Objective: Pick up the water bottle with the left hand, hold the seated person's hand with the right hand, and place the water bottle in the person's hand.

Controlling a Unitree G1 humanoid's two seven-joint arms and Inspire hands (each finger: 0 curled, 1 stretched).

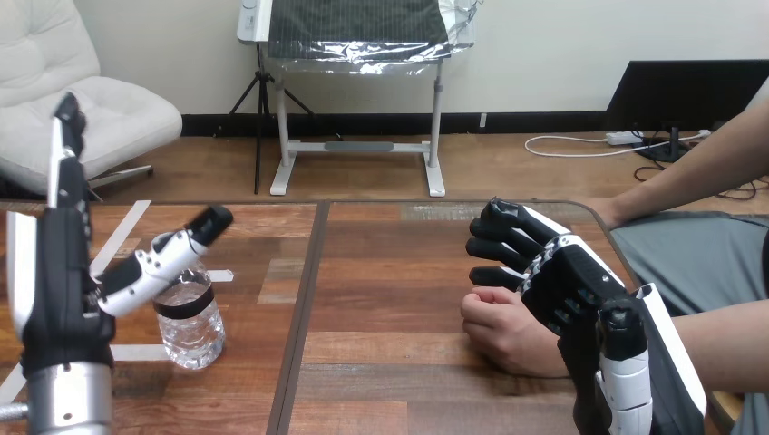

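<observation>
A clear water bottle point(190, 326) with a dark band stands upright on the wooden table point(381, 272), left of centre. My left hand point(63, 281) is raised just left of it and is open. Its fingers point straight up, and its thumb point(177, 249) reaches out over the bottle's top, apart from it. At the right, the person's hand point(503, 331) rests on the table as a loose fist. My right hand point(567, 281) lies over it from the right, with its fingers point(499, 245) curled over the far side of the fist.
The person's other forearm point(689, 172) comes in from the upper right, its hand by the table's far right corner. White tape strips point(118, 236) mark the tabletop on the left. A dark seam point(304, 308) runs down the middle of the table.
</observation>
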